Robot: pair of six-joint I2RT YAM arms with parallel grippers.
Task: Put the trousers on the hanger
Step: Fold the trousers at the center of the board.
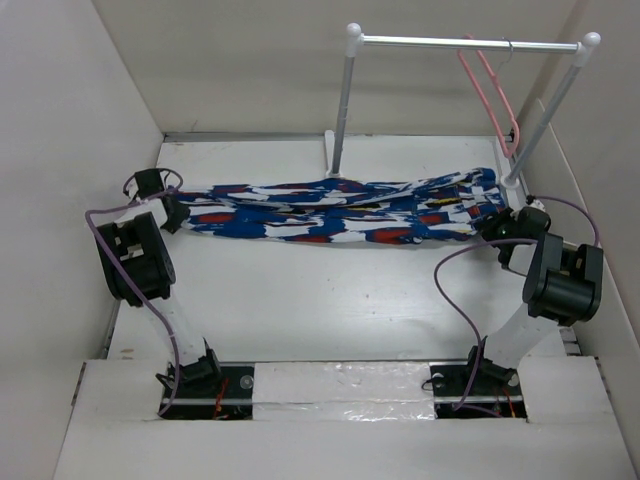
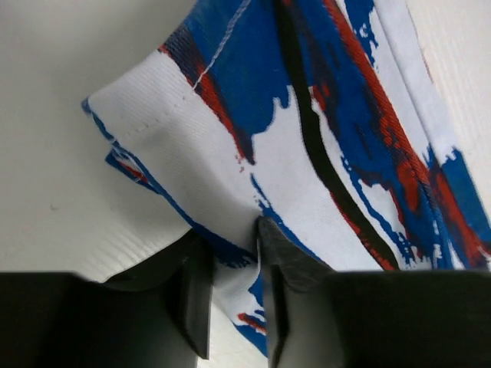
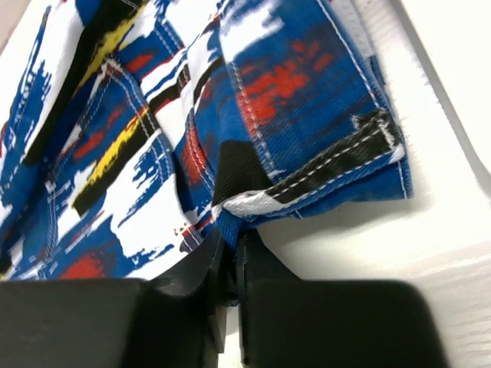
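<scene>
Closest in, low in each wrist view, both claws pinch cloth — the left gripper (image 2: 230, 239) on a leg hem, the right gripper (image 3: 230, 241) on the waist end. Between them the trousers (image 1: 340, 212) stretch across mid-frame of the top view. Raising both ends together, level and taut, should ease draping over the hanger (image 1: 490, 85), hooked upper right on the rack (image 1: 440, 42). Counted: two grippers, one trousers, one hanger, one rack.
</scene>
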